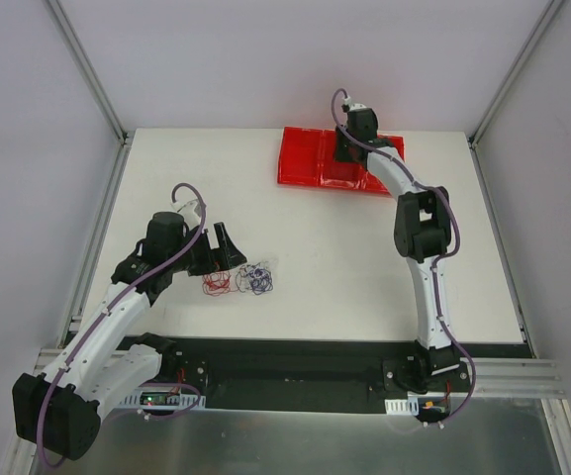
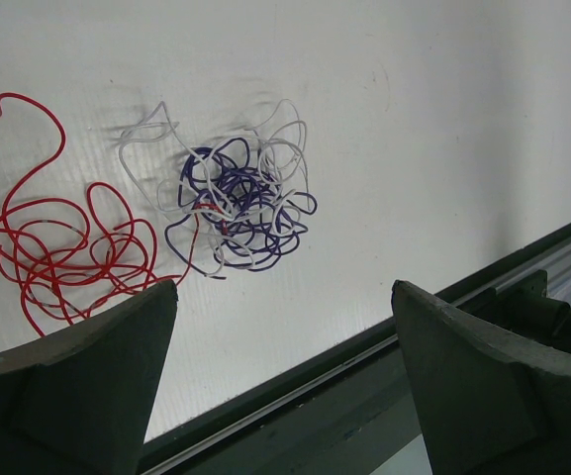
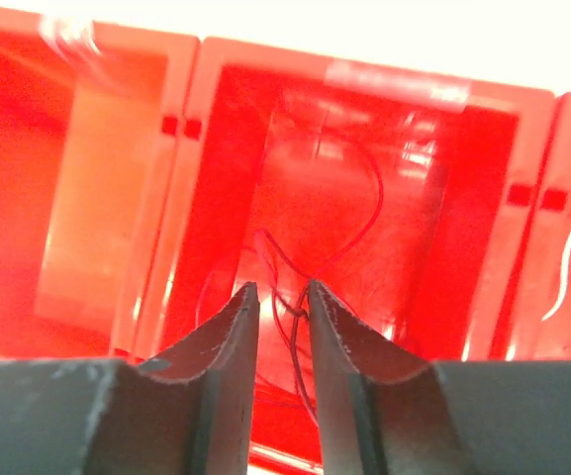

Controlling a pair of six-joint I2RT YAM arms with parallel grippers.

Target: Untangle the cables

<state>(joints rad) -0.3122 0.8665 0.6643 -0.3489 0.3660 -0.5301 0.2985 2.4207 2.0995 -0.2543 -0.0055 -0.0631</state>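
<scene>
Left end effector point(image 2: 283, 297) gapes wide and empty beside the cables point(image 2: 236, 203) on the worktop point(image 2: 443, 119), the red strand point(image 2: 67, 247) lying loose next to the white-purple clump. Right end effector point(image 3: 282, 289), nearly shut in the red tray's point(image 3: 194, 109) middle compartment, straddles a thin wire point(image 3: 379, 203); I cannot tell whether it grips it.

Open table point(image 2: 443, 148) surrounds my left gripper point(image 2: 283, 287), the red cable point(image 2: 67, 247) and white-purple clump point(image 2: 240, 203) just ahead; red tray walls point(image 3: 181, 198) flank my right gripper point(image 3: 280, 287).

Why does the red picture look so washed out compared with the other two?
Right wrist view: glare bleaches the red tray toward the top and softens its far wall. Left wrist view: sharp, with the cables casting faint shadows. Top view: even, soft light.
</scene>
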